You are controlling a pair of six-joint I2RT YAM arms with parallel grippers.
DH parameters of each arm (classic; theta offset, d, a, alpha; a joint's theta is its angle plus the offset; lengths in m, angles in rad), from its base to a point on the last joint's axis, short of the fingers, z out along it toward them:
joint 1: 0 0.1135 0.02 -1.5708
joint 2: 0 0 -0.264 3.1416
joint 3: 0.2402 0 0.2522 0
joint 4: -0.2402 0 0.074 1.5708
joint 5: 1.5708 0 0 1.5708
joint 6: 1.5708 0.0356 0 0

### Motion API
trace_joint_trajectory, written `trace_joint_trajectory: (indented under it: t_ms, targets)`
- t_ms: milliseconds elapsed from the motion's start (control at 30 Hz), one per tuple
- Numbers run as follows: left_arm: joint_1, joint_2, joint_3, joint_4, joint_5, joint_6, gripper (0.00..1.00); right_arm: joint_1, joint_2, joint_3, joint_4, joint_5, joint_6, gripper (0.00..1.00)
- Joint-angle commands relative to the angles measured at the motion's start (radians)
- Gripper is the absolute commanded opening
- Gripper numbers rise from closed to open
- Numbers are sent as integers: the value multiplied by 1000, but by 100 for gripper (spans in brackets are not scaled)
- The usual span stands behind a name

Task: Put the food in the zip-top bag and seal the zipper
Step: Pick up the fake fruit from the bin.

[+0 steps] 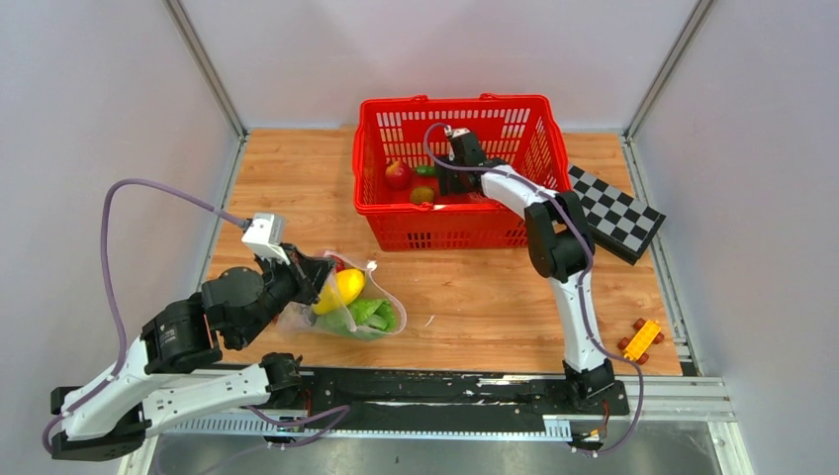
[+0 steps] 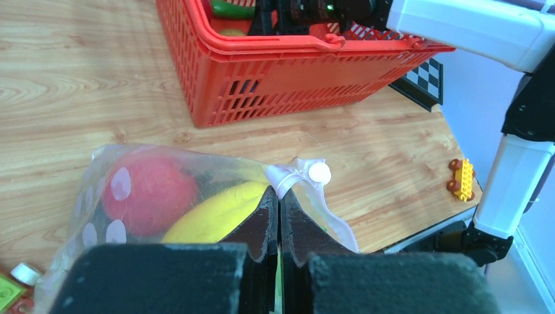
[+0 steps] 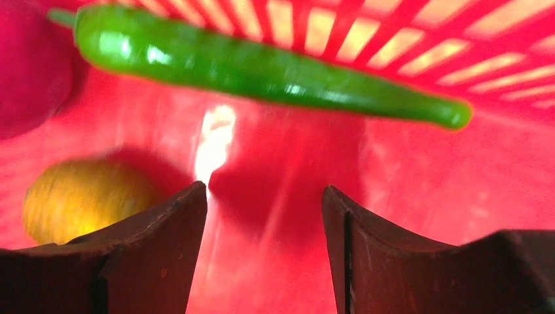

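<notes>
The clear zip-top bag [image 1: 368, 319] lies on the wooden table at front left and holds a yellow lemon [image 1: 346, 287], pale-green lettuce [image 1: 372, 315] and a red apple [image 2: 147, 193]. My left gripper [image 2: 279, 193] is shut on the bag's mouth edge, right by the zipper's small white piece [image 2: 319, 173]. My right gripper [image 3: 265, 196] is open and empty, low inside the red basket [image 1: 450, 233]. Just ahead of it lies a green chili [image 3: 262, 65], with a round yellow piece [image 3: 85, 199] at its left and a red apple [image 1: 398, 173] beyond.
A black-and-white checkerboard [image 1: 613, 210] leans at the basket's right side. An orange toy car [image 1: 641, 339] sits near the right arm's base. Small toy blocks [image 2: 10, 288] lie beside the bag. Grey walls close in the table.
</notes>
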State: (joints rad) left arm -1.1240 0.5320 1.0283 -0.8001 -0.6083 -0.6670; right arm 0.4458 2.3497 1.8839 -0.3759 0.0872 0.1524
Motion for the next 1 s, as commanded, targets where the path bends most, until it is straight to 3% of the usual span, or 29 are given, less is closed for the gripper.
trace_joint_trajectory:
  t_ms: [0, 267, 533, 633, 967]
  targets:
    - [0, -14, 5, 80, -3, -3, 1, 2, -126, -138, 68, -200, -57, 64]
    - [0, -26, 0, 76, -9, -9, 1, 2, -230, -193, -26, -363, -124, 57]
    - [-1, -29, -8, 83, -1, -16, 1, 7, -299, -203, 57, -450, -86, 74]
    - [-1, -29, -6, 86, 0, -16, 1, 18, -245, -135, 46, -431, -89, 83]
    - [0, -13, -7, 85, 9, -15, 1, 43, 11, 152, -100, -393, -146, 85]
